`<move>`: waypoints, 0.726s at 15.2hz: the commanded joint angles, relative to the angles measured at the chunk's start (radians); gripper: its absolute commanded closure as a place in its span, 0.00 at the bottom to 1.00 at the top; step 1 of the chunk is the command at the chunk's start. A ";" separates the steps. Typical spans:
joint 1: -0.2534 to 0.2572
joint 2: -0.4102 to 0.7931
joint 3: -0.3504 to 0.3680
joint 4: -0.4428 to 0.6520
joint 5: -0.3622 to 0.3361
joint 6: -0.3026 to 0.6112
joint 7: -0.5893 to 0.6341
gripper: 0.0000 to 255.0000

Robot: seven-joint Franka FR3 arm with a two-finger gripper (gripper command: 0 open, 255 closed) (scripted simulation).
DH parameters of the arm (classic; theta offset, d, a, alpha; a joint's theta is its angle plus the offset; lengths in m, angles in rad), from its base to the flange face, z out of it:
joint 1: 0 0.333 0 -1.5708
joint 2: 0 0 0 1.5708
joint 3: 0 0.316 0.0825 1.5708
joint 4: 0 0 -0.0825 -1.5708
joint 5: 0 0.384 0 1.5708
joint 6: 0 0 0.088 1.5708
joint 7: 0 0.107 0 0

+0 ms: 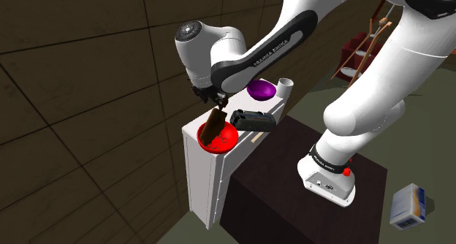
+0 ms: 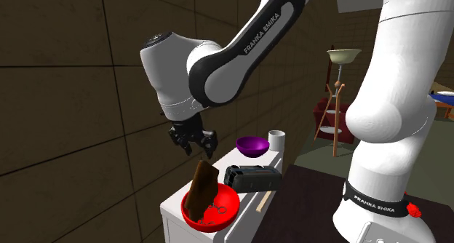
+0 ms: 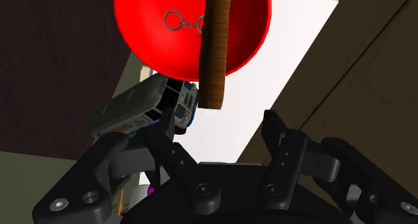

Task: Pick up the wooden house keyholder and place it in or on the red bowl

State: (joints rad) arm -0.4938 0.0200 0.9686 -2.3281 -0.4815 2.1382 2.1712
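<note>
As far as I can read the wrist view, the all-black two-finger gripper [image 3: 223,127] is open: its fingers [image 3: 278,132] stand apart with nothing clasped between them. I see the brown wooden plank-shaped keyholder [image 3: 216,48] ahead of the fingertips, clear of both. It's in the glossy red round bowl [image 3: 147,41]: lower end down inside, upper end sticking up past the rim, tilted. Small metal key rings [image 3: 184,19] lie on the bowl's floor just beside the plank. From the second exterior view I put the gripper directly above the keyholder's top end, very near; I can't tell contact from that angle, but the wrist view shows a gap. Bowl sits on top of a white drawer cabinet [image 1: 204,184], at the end toward the shoulder view's left. Just beside the bowl on the same top: a dark boxy toy bus [image 2: 252,178], with a thin pale drawer handle on the cabinet's front below. Further along the top, a purple bowl [image 2: 252,145] and a white cup [image 2: 276,142], near each other. Cabinet stands right against the dark box stand [image 1: 292,169]
</note>
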 commanded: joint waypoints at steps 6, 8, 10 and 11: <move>0.008 -0.053 0.011 0.030 0.070 -0.048 -0.047 0.00; 0.019 -0.093 0.016 0.063 0.121 -0.095 -0.081 0.00; 0.020 -0.093 0.015 0.063 0.121 -0.096 -0.081 0.00; 0.020 -0.093 0.015 0.063 0.121 -0.096 -0.081 0.00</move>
State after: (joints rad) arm -0.4745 -0.0700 0.9833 -2.2654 -0.3647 2.0450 2.0927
